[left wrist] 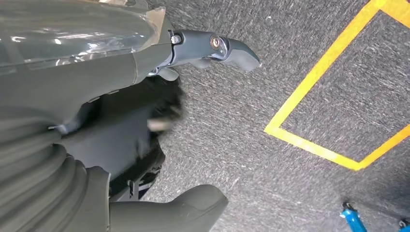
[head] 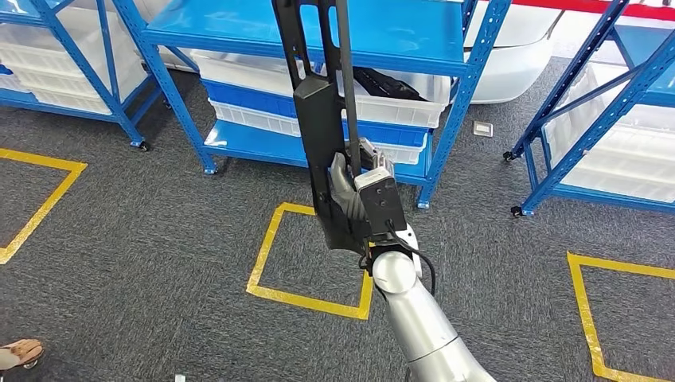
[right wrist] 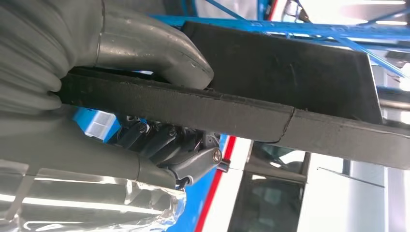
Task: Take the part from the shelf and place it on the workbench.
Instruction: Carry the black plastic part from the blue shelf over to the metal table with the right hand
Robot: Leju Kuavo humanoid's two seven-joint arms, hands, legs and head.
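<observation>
In the head view my right hand (head: 351, 199) grips a long black part (head: 318, 119) and holds it upright in front of me, its upper end rising past the blue shelf (head: 374, 36). The right wrist view shows my thumb (right wrist: 154, 48) and dark fingers (right wrist: 159, 145) clamped on either side of the part's (right wrist: 290, 92) thick, rough black edge. My left hand (left wrist: 72, 92) hangs over the grey carpet, its fingers (left wrist: 232, 48) and thumb (left wrist: 193, 203) apart with nothing between them.
White and blue bins (head: 398, 111) fill the lower tiers of the rack ahead. More blue racks stand at the left (head: 72, 64) and right (head: 597, 119). A yellow taped square (head: 310, 255) marks the carpet. A person's sandalled foot (head: 20, 352) is at the lower left.
</observation>
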